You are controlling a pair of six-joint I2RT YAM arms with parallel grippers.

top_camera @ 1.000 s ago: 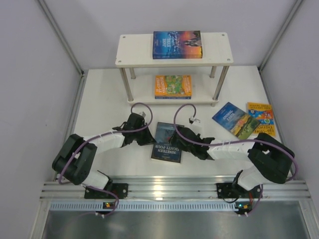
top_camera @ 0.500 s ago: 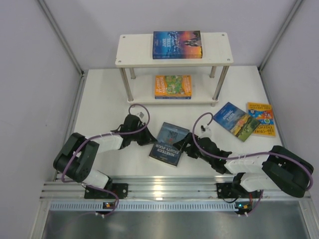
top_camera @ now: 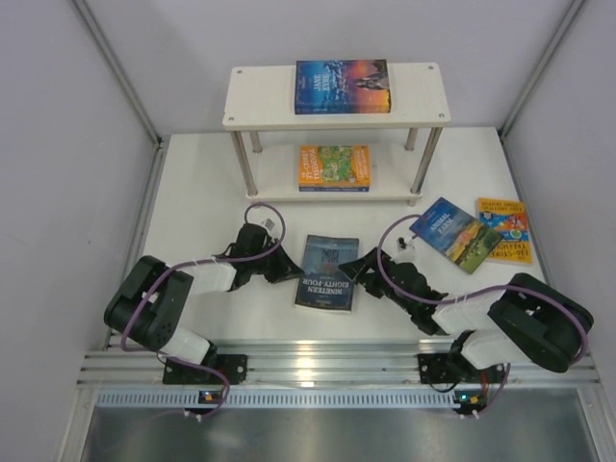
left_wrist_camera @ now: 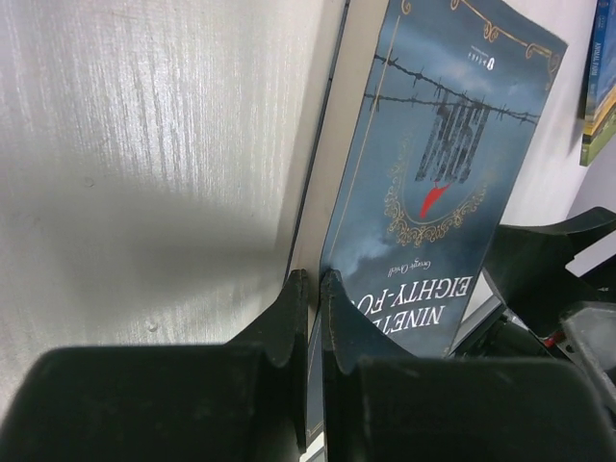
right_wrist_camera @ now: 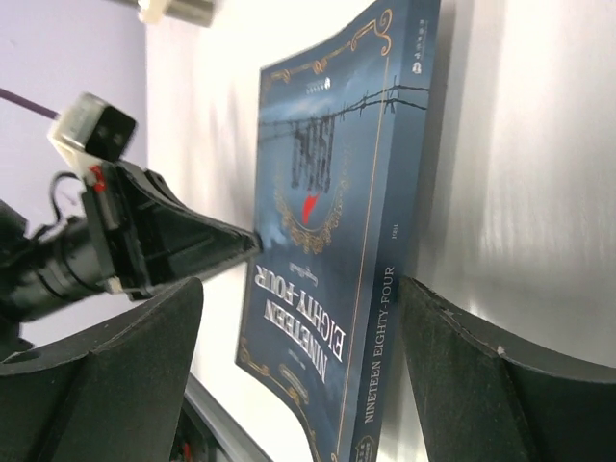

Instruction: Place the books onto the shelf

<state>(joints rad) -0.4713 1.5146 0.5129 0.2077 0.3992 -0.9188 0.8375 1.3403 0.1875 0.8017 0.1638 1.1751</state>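
Note:
A dark blue book titled Nineteen Eighty-Four lies flat on the white table between my two grippers. My left gripper is shut, its tips against the book's left edge. My right gripper is open and straddles the spine side of the book: one finger is over the cover, the other is on the table beside the spine. The shelf stands at the back. A blue-and-sunset book lies on its top board and an orange-green book on its lower board.
Two more books lie on the table at the right: a blue one and an orange-yellow one. Grey walls close in both sides. A metal rail runs along the near edge by the arm bases.
The right arm shifted rightward and folded in, its gripper now at the book's right edge. The dark blue book swivelled and came back nearly square. The left gripper barely moved.

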